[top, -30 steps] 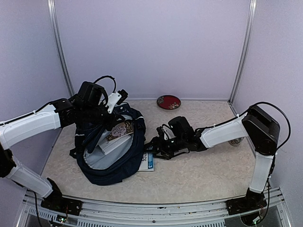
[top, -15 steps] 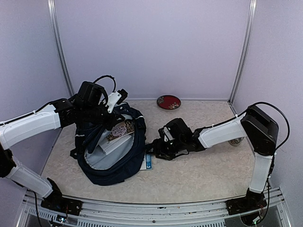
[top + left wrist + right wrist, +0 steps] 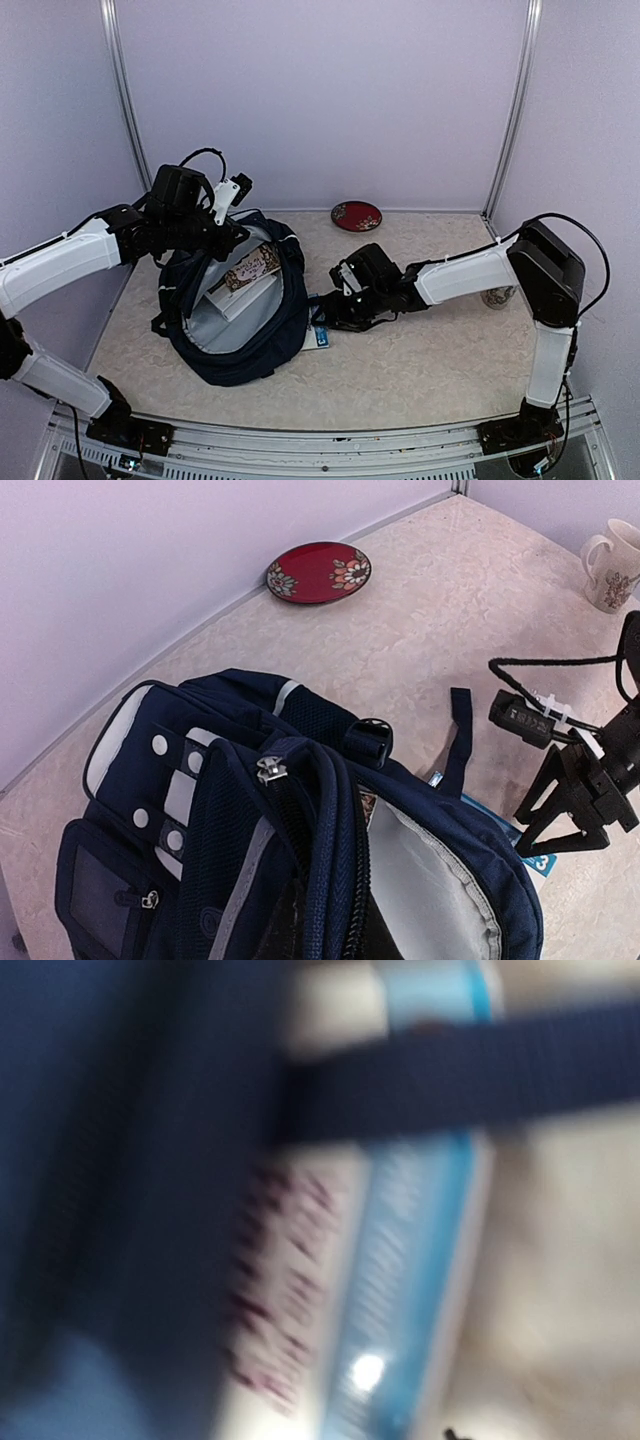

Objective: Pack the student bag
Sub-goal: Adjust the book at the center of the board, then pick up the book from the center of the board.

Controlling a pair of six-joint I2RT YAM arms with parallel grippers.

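The student bag [image 3: 240, 325] lies open on the table's left half, navy with grey lining [image 3: 430, 880] and a white slotted patch [image 3: 175, 790]. Books [image 3: 245, 277] lie inside it. My left gripper [image 3: 220, 238] is shut on the bag's zipped top rim [image 3: 335, 810] and holds it up; its fingers are hidden by the fabric in the left wrist view. My right gripper [image 3: 323, 312] is low at the bag's right side, jaws apart, over a blue-and-white book [image 3: 320, 338] that lies partly under the bag. The blurred right wrist view shows that book [image 3: 420, 1260] and a navy strap [image 3: 450, 1090].
A red plate [image 3: 357, 215] sits at the back wall, also in the left wrist view [image 3: 318, 572]. A floral mug [image 3: 612, 552] stands at the far right behind my right arm. A loose bag strap [image 3: 458, 735] lies on the table by the book.
My left gripper has pulled the bag's rim up and to the left, opening the mouth wider. My right gripper has stayed by the book and closed somewhat.
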